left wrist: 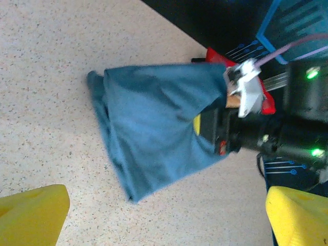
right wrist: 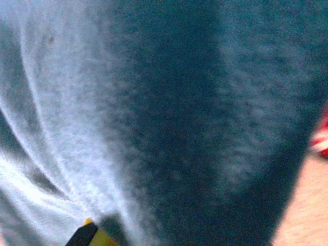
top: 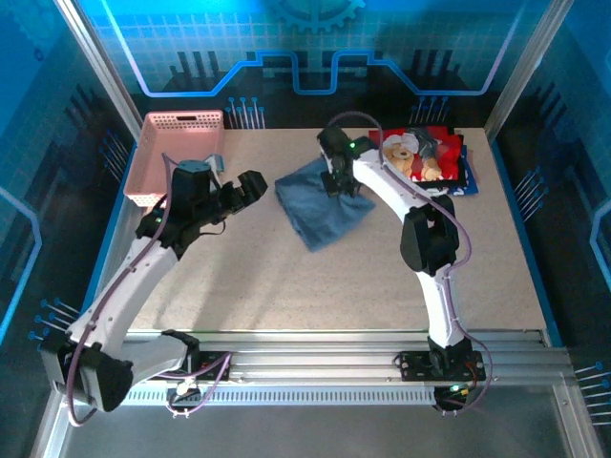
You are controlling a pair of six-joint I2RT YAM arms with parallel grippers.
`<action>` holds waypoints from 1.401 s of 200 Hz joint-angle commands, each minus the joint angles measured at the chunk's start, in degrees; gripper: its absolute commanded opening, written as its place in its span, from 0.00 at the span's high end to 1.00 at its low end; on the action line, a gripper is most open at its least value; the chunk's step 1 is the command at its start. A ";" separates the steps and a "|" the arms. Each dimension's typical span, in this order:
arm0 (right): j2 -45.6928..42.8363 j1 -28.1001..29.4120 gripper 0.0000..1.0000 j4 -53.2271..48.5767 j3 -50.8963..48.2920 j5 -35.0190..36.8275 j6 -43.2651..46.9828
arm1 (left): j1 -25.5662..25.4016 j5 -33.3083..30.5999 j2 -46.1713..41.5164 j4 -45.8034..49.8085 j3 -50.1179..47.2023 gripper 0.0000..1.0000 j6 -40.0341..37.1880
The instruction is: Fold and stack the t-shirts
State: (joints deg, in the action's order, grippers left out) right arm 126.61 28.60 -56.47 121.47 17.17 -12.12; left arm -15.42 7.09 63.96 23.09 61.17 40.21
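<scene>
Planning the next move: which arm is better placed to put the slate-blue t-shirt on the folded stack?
Right. The right gripper is shut on the slate-blue t-shirt, right beside the red teddy-bear shirt topping the stack. The left gripper is open, off the cloth on its far side.

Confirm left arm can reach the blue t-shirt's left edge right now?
Probably yes: the open left gripper faces the blue t-shirt across bare table; the right gripper pinches its other side.

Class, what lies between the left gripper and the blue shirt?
Bare table separates the left gripper from the blue shirt, seen in the top view.
</scene>
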 commanded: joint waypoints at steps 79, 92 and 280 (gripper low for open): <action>10.13 -6.53 1.00 -5.50 30.41 15.71 14.69 | 0.13 0.69 -4.56 -0.60 -2.04 0.01 -7.41; 9.52 -7.96 1.00 -5.57 30.27 15.42 14.39 | 0.13 0.09 -4.79 0.22 -2.10 0.01 -7.92; 13.28 -31.25 0.85 -1.97 26.55 -5.77 3.44 | 3.73 -4.96 -9.20 14.30 1.81 0.01 -16.18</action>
State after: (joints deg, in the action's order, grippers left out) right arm 135.13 0.21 -61.06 145.64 12.47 -6.20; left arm -12.45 3.66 55.96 32.18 60.64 26.83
